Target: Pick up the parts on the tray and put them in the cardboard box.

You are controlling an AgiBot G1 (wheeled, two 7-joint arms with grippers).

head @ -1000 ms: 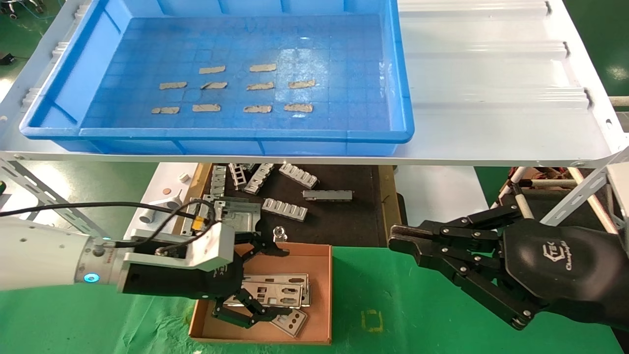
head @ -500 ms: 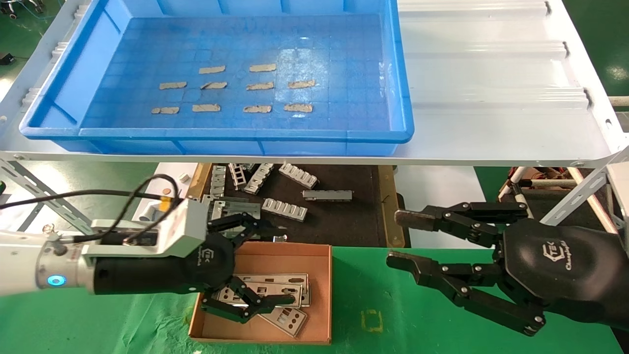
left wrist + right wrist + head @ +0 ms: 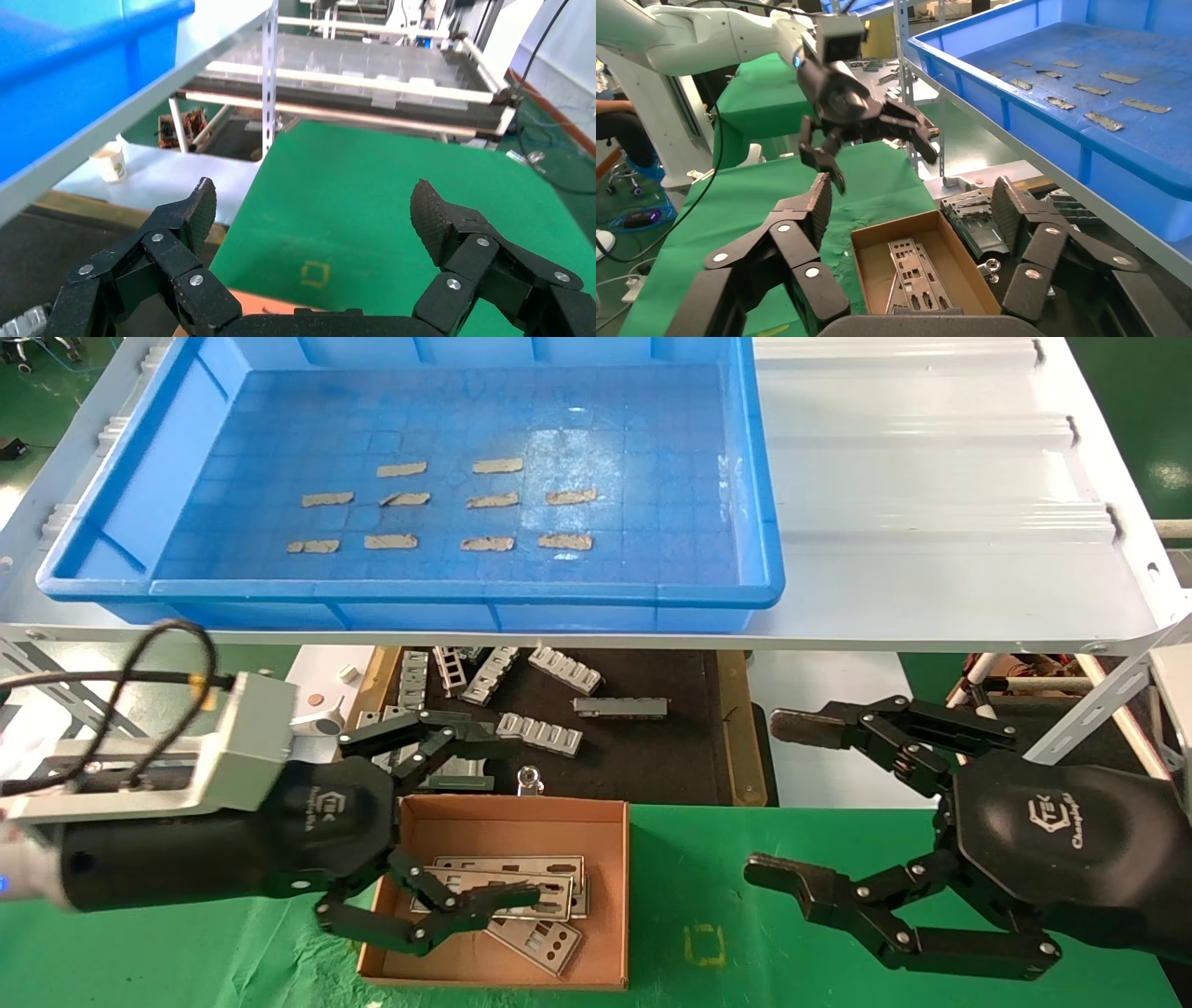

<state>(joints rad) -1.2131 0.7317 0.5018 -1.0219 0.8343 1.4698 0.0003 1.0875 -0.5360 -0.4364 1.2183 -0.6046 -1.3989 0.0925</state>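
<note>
Below my left gripper (image 3: 498, 817) sits a matt brown cardboard box (image 3: 605, 896) holding thin, dull-silver punched metal plates (image 3: 521, 887). Its black fingers (image 3: 197, 210) have rough, pebbled pads. Beyond it, the bright blue plastic tray (image 3: 447, 589) looks glossy.

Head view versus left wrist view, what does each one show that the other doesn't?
Only the head view shows the parts in the cardboard box, the tray floor with its tan strips, and the open right tool. Only the left wrist view shows a paper cup and a far rack of clear bins. Both show the open left tool and green cloth.
</note>
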